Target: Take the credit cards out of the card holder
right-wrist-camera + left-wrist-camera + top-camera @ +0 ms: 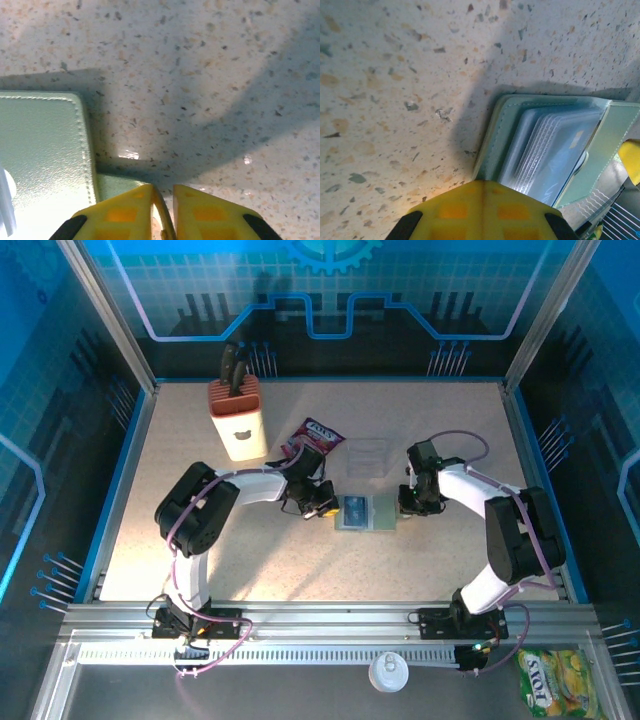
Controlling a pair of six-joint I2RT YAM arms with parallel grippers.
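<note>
— Nearest, past the table's near edge?
— One round white plastic lid (386, 672); right of it, one glossy yellow-green snack bag (548, 678).
— On the speckled stone-look tabletop (290, 565)?
— One flat grey-green stitched card holder (381, 514), lying open mid-table. Ribbed clear sleeves inside, with the credit cards (567, 150) tucked in: one bluish face seen, number impossible to tell.
— Arms?
— Two, each folded at the elbow, forearm reaching inward. Left gripper (322, 506) at the holder's left edge, yellow fingers pressed together. Right gripper (163, 189) at its right edge, jaws a narrow slit apart, a thin olive edge in the gap.
— Farther?
— One clear flat plastic rectangle (368, 456), one crinkled pink-purple packet (316, 436), then far left one cream knife block (238, 420) with black handles.
</note>
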